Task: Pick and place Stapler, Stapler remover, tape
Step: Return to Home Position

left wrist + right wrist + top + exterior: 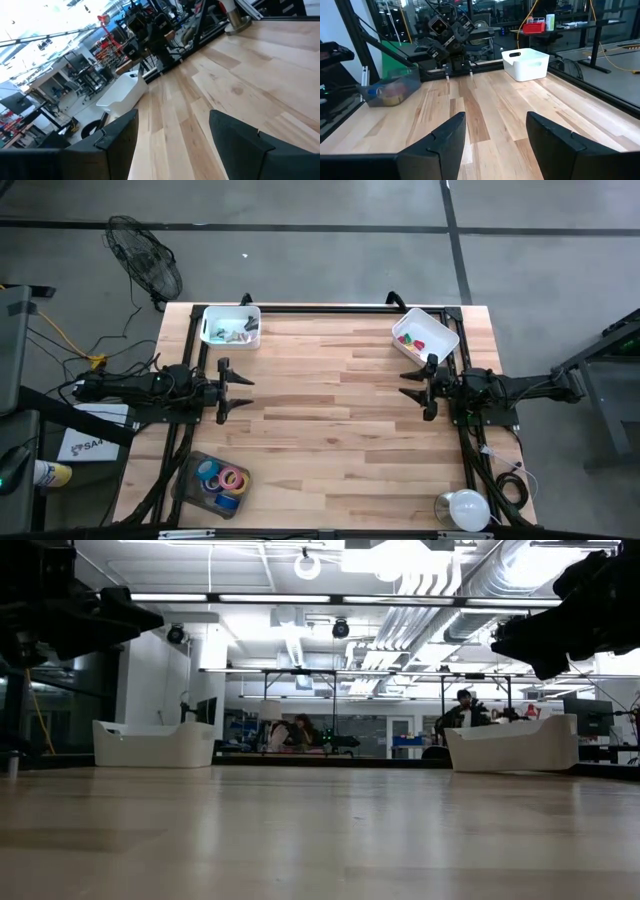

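Observation:
Several rolls of tape [222,480], blue, pink and purple, lie in a clear tray [195,472] near the table's near left corner, also seen in the right wrist view as the tray [390,92]. A white bin [231,325] at the far left holds small grey and dark things; which is the stapler or the stapler remover I cannot tell. My left gripper [245,391] hovers open at the table's left edge, pointing level toward the right. My right gripper [405,384] hovers open at the right edge, facing it. Nothing is between the fingers of either [172,145] [495,140].
A second white bin [425,335] at the far right holds small red and green blocks. A white round lamp-like thing [462,508] stands at the near right corner. Bare wood [330,420] lies between the two grippers. People sit in the room behind the table [300,732].

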`<state>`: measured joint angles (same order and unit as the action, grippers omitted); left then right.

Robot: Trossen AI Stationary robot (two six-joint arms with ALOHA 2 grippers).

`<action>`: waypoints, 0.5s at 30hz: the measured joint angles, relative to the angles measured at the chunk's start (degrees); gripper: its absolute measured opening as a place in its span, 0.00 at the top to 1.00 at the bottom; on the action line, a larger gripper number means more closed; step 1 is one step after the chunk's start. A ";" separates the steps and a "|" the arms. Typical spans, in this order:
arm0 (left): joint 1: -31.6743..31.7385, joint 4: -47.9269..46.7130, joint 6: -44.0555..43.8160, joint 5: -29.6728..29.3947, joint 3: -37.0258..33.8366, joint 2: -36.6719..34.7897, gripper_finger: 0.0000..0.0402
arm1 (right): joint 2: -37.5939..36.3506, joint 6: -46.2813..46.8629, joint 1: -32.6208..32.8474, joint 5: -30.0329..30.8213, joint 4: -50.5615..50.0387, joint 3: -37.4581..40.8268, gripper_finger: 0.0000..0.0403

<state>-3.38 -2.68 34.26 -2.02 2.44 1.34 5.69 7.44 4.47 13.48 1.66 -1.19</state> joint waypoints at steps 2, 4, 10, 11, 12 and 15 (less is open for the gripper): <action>0.00 -0.02 0.00 -0.01 -0.03 0.00 0.41 | 0.00 0.00 0.00 0.01 -0.01 0.02 0.50; -0.21 -0.02 0.00 -0.17 -0.04 0.00 0.41 | 0.00 0.00 0.00 0.01 -0.01 0.02 0.50; -1.14 -0.08 0.00 1.37 -0.09 0.00 0.41 | 0.01 0.00 0.01 0.01 -0.03 0.02 0.50; -1.14 -0.09 0.00 1.49 -0.09 0.00 0.41 | 0.02 0.00 0.02 0.01 -0.03 0.04 0.50; -1.14 -0.09 0.00 1.48 -0.09 0.00 0.41 | 0.00 0.00 0.02 0.00 -0.04 0.04 0.50; -1.14 -0.09 0.00 1.46 -0.11 0.00 0.41 | 0.00 0.00 0.02 0.01 -0.03 0.04 0.50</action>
<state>-4.51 -2.76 34.26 -0.56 2.33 1.34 5.69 7.44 4.49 13.50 1.63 -1.15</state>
